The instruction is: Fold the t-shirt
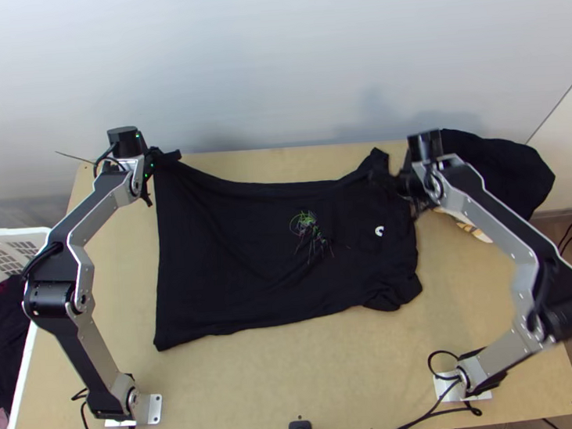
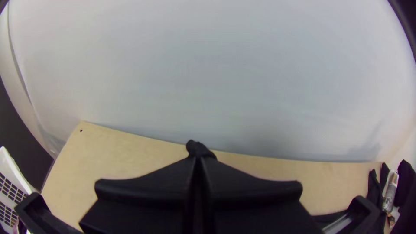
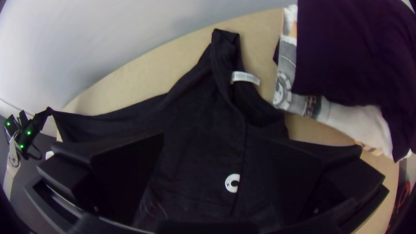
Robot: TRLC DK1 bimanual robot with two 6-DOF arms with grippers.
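The left gripper [image 2: 199, 160] is pinching the t-shirt [image 1: 241, 249] by a hem corner, while the right gripper [image 3: 212, 141] is hovering, fingers spread, near the collar end. Between them the shirt is lying mostly flat; folding is seemingly just starting, every full fold remaining.

The t-shirt [image 1: 219, 266] is matt, rumpled cloth, and the table [image 1: 297, 378] smooth, matt wood. The silver-grey links [image 1: 100, 357] look like dull metal. The basket [image 1: 13, 232] looks like smooth plastic.
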